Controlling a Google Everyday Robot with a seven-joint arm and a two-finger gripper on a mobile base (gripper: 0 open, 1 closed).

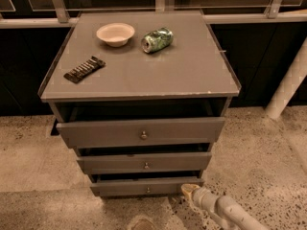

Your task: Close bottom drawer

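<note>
The bottom drawer (144, 187) is the lowest of three grey-brown drawers in the cabinet, with a slim front and a small round knob (147, 190). It stands slightly pulled out, with a dark gap above its front. My gripper (190, 191) comes in from the lower right on a pale arm (230, 213). Its tip is at the right end of the bottom drawer's front, touching or nearly touching it.
The middle drawer (145, 162) and top drawer (141, 131) also stand a little open. On the cabinet top (192, 71) lie a white bowl (115, 33), a green can on its side (157, 40) and a dark bar (84, 69). A white post (288, 83) stands right.
</note>
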